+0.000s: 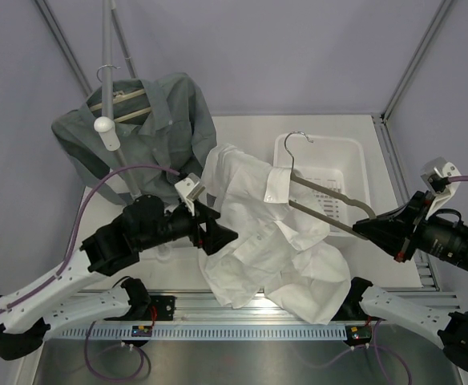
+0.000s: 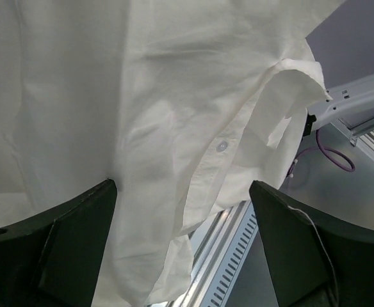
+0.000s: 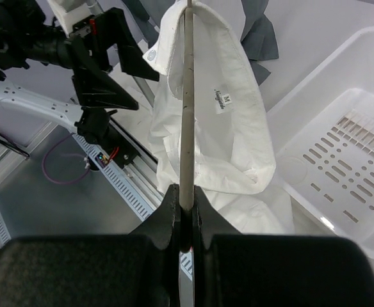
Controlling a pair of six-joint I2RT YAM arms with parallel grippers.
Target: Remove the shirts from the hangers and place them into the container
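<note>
From above, the right gripper is clamped on one end of the hanger, holding it over the tabletop's right half, just in front of the basket at the back right corner. The white shirt droops from the hanger toward the front edge, and the grey shirt hangs on the rail at the back left. The left gripper stands wide apart at the white shirt's left side. Its wrist view shows cloth between the fingers but not pinched, so I judge it should close on a thick fold by the button, not one loose layer. In the right wrist view the collar wraps the hanger. Drawing the shirt off along the bar while the right gripper holds firm should free it.
</note>
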